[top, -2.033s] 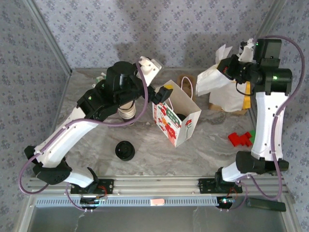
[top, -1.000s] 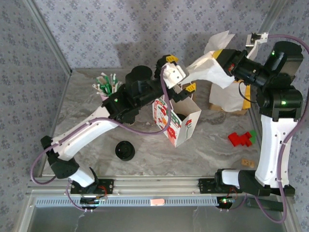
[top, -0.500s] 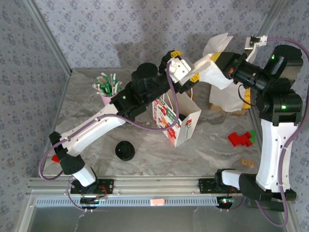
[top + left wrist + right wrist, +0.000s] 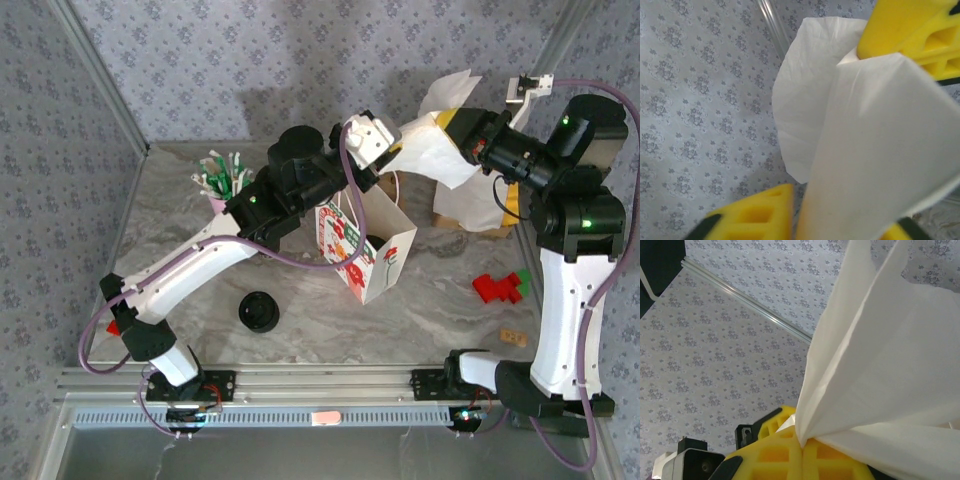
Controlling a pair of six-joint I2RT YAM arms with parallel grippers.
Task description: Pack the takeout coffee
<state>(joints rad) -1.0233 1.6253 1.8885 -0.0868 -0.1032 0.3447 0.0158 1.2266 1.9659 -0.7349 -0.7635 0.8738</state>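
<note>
We see the takeout coffee only as a dark round patch deep inside the open mouth of the white paper bag with red flower print. The bag stands upright at the centre of the top view, on the grey marbled table. The patch looks like the cup's round black plastic lid facing up at the camera, which would put the long axis vertical. The pale paper body is hidden by the bag walls, though, so we cannot tell any tilt.

Above the bag, toward the upper right, a crumpled white paper napkin stretches in the air between the two arms. The right gripper has its yellow pads pressed together on the napkin's right end, and its wrist view shows the paper fanning out from the pinch. The left gripper meets the left end. In its wrist view the jaws stand narrow, with a yellow pad against each side of the bunched paper.

A pile of black lids lies lower left of the bag, well apart from it
</note>
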